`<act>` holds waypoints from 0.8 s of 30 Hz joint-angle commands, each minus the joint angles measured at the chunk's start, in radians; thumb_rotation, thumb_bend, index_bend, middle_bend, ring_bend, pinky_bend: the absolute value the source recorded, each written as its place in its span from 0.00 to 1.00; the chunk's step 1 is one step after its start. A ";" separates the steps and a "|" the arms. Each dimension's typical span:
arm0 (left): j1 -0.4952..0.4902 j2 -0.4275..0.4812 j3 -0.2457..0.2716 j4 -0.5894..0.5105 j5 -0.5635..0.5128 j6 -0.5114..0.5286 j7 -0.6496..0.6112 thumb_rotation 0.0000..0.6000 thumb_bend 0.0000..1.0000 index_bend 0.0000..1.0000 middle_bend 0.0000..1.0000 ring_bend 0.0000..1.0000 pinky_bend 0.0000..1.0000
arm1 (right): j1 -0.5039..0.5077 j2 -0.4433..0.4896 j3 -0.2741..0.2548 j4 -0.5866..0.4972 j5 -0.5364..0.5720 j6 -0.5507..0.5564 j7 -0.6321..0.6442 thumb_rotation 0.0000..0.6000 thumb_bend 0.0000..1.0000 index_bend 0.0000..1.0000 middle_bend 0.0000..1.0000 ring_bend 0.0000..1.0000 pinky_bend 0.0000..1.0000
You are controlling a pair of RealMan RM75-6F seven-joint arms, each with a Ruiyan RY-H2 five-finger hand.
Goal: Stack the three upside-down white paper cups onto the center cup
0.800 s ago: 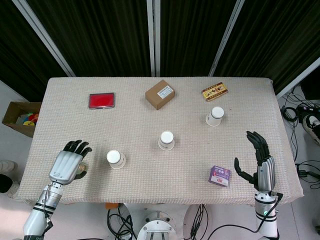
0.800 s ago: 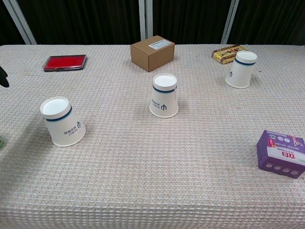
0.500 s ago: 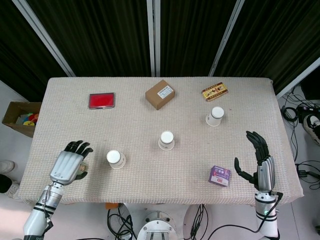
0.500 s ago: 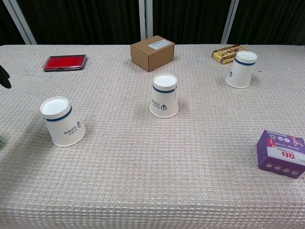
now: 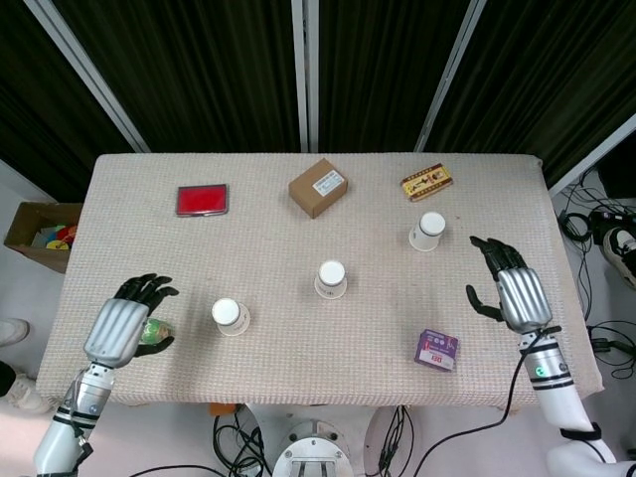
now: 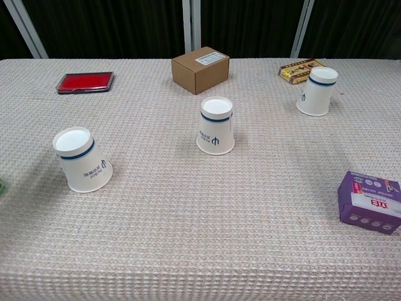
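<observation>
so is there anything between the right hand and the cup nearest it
No. In the head view only bare tablecloth lies between the right hand and the right cup. The purple box sits nearer the robot, off that line.

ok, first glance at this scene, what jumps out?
Three upside-down white paper cups in a diagonal across the beige cloth table: left cup, center cup, right cup, none stacked. Two metal-and-black hands flank them: left hand beside the left cup, right hand near the right cup, above a purple box.
</observation>
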 commanded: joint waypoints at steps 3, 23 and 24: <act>0.034 0.029 0.009 0.012 -0.003 0.039 -0.035 1.00 0.14 0.28 0.20 0.14 0.18 | 0.190 0.050 0.102 0.035 0.308 -0.270 -0.219 1.00 0.29 0.09 0.17 0.08 0.15; 0.078 0.083 0.001 0.010 -0.013 0.091 -0.112 1.00 0.10 0.27 0.14 0.14 0.18 | 0.425 -0.191 0.059 0.406 0.506 -0.486 -0.401 1.00 0.27 0.14 0.19 0.05 0.09; 0.081 0.084 0.001 0.011 -0.013 0.095 -0.111 1.00 0.10 0.27 0.13 0.14 0.18 | 0.432 -0.205 0.059 0.428 0.501 -0.490 -0.393 1.00 0.30 0.17 0.21 0.05 0.09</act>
